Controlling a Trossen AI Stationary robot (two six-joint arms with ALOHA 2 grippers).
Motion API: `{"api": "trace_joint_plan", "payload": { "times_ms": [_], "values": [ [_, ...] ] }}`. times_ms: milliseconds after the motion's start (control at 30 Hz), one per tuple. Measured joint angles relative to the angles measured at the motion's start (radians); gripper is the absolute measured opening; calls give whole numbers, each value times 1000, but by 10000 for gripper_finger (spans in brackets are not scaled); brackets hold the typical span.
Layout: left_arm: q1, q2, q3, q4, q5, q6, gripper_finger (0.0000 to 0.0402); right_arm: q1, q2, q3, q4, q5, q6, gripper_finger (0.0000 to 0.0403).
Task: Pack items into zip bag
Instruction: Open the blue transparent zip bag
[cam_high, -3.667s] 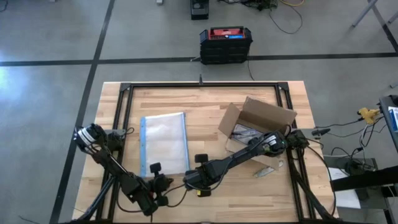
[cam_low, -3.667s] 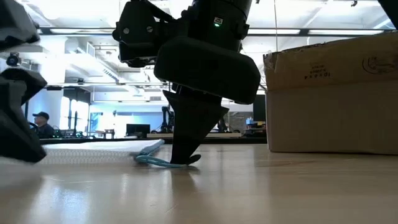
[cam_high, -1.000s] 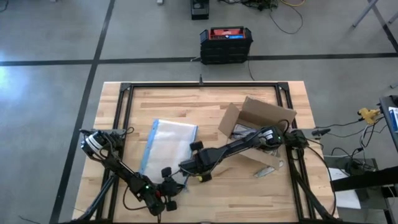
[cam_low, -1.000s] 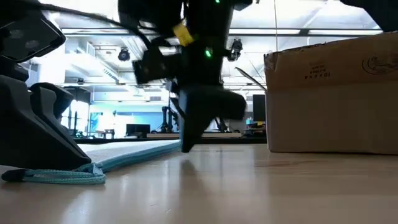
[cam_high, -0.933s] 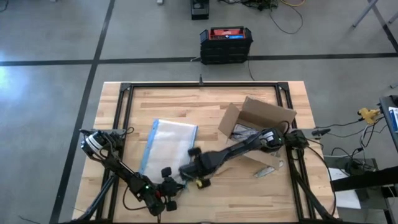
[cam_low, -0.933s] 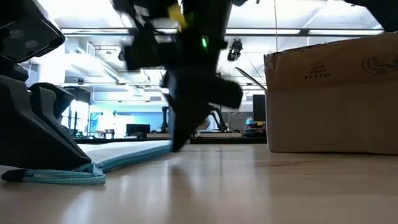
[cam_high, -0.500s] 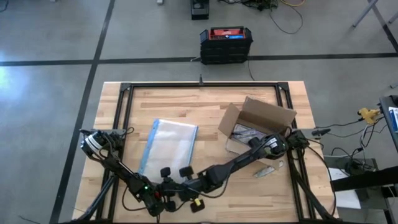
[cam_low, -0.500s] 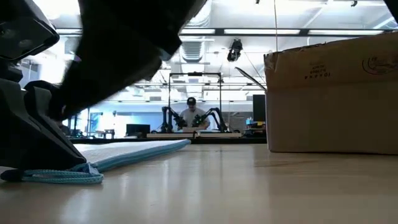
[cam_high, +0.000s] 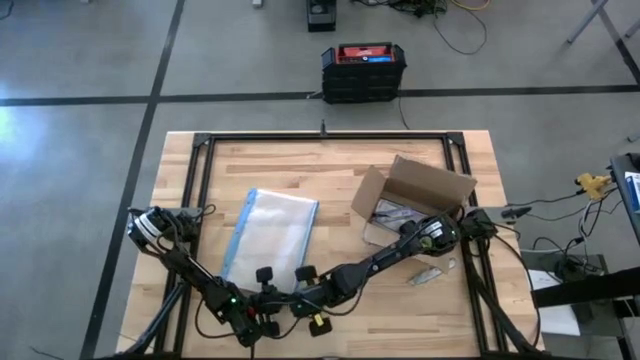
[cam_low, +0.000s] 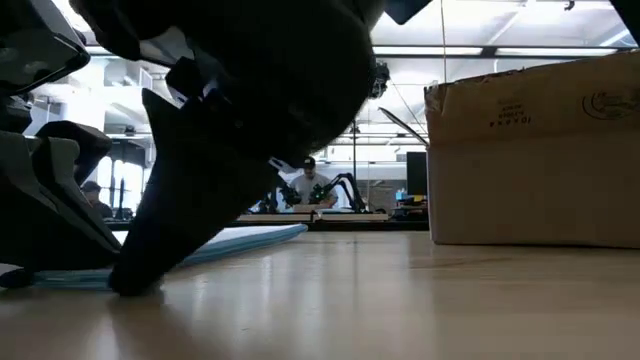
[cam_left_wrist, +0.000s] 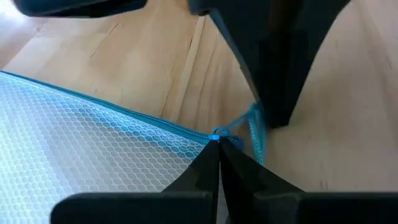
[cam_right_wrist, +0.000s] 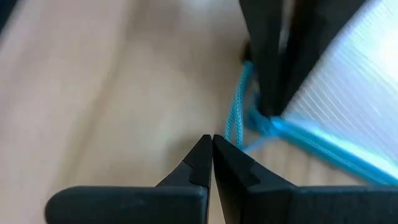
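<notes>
**Both tools meet at the corner of the zip bag**

A butcher-block wooden counter (cam_high: 330, 165), pale planks inside a black metal frame, stands on a grey concrete floor. On it lies the zip bag (cam_high: 268, 238), a flat, clear rectangle with a honeycomb-textured face and a blue zip strip along one long edge. Its long axis runs from the near edge of the counter toward the far edge, tilted slightly to the right at the far end. A thin blue braided cord (cam_right_wrist: 237, 112) hangs off the zip pull at the near corner.

The left tool (cam_left_wrist: 217, 148) sits at that near corner, its dark fingers pressed together with their tips at the blue zip pull (cam_left_wrist: 215, 134); whether they pinch it cannot be told. The right tool (cam_right_wrist: 211, 142) is just beside it, tips closed on nothing, pointing at the cord above bare wood.

To the right stands an open brown cardboard box (cam_high: 412, 205), flaps raised, with pale items (cam_high: 392, 212) inside. A slim grey tool (cam_high: 431, 272) lies near the box.
</notes>
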Motion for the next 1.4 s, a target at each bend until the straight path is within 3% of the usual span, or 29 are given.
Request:
{"api": "trace_joint_plan", "payload": {
  "times_ms": [433, 700, 1100, 1400],
  "values": [
    [-35, -2, 1, -1, 26, -51, 0, -56, -20, -2, -110, 39, -57, 0],
    [-36, -3, 2, -6, 13, -58, 0, -14, -13, -7, 114, -12, -64, 0],
    [-34, -7, 1, -12, 6, -60, 0, -12, 15, -9, 251, -22, -41, 0],
    [-40, -10, 1, -7, 8, -64, 0, -15, 10, -42, 137, -16, -26, 0]
  ]
}}
